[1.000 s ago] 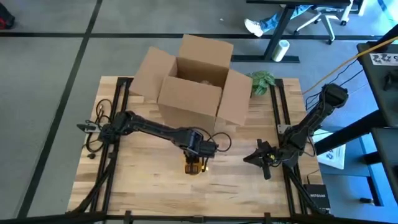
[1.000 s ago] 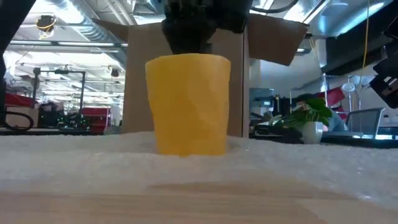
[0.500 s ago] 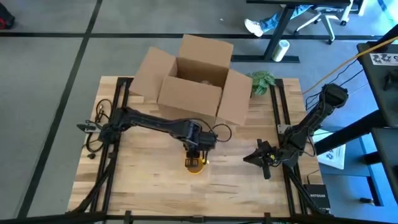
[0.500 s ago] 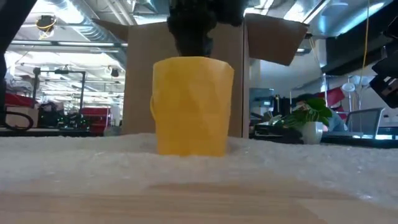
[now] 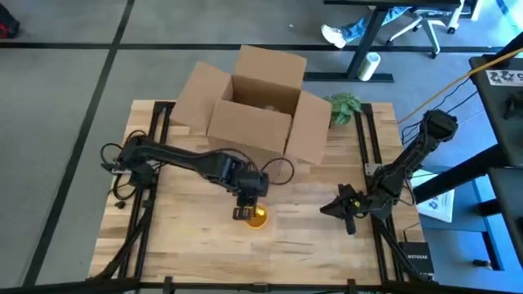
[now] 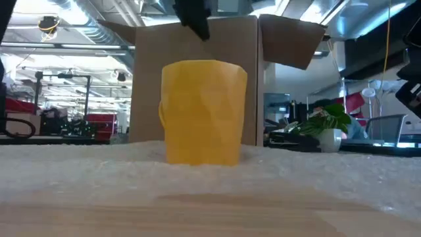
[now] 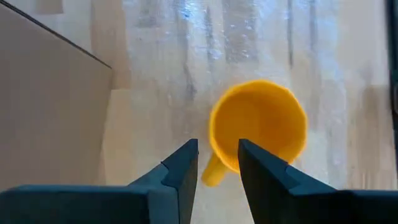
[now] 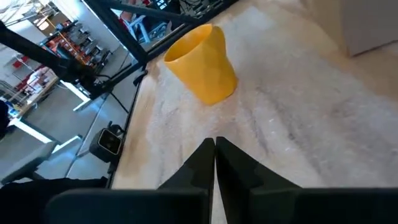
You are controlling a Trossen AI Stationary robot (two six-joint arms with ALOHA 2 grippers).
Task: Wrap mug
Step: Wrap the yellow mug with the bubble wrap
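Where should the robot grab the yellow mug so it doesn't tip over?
Probably by the rim, from straight above. The yellow mug stands upright with its mouth open to the top, and the left gripper hangs right over it, open. One finger could go inside the wall, one outside, away from the small handle.
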